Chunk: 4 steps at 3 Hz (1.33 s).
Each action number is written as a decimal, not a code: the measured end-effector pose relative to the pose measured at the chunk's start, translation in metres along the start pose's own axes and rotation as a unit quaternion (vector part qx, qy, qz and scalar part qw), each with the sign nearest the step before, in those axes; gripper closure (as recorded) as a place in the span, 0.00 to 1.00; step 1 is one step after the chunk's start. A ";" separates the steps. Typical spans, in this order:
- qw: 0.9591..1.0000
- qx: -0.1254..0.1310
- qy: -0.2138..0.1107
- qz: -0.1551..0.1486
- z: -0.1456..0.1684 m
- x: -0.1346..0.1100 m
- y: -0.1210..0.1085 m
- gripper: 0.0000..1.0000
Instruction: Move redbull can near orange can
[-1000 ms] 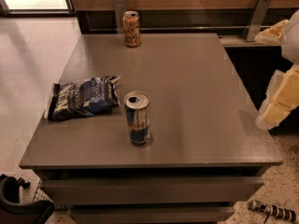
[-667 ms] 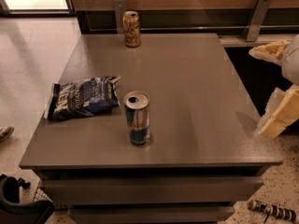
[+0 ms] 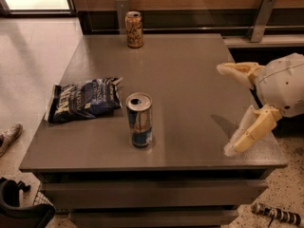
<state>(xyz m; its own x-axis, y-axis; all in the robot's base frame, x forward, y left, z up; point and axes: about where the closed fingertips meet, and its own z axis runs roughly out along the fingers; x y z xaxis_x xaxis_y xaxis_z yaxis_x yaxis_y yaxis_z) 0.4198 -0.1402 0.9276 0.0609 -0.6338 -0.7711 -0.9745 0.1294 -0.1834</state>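
The redbull can (image 3: 140, 120), slim, silver and blue with a silver top, stands upright near the front middle of the grey table (image 3: 190, 80). The orange can (image 3: 134, 29), orange-brown with dark markings, stands upright at the table's far edge, well behind the redbull can. My gripper (image 3: 228, 109) is at the right side of the table, over its right edge, well to the right of the redbull can. Its two cream fingers (image 3: 251, 129) are spread wide apart and hold nothing.
A dark blue chip bag (image 3: 85, 99) lies flat on the table's left side, just left of the redbull can. A wood-panelled wall with metal brackets (image 3: 260, 18) runs behind the table. Tiled floor lies to the left.
My gripper has moved left, further in over the table's right edge, with its fingers still spread. The cans and the bag have not moved.
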 end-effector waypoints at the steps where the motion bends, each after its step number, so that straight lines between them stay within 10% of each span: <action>1: 0.995 -0.024 -0.092 0.014 0.021 -0.025 0.008 0.00; 4: 0.990 -0.037 -0.134 0.023 0.069 -0.053 -0.002 0.00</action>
<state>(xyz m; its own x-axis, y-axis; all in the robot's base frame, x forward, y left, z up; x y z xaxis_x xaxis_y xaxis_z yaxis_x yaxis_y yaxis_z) 0.4337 -0.0542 0.9264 0.0617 -0.4022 -0.9135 -0.9902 0.0901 -0.1066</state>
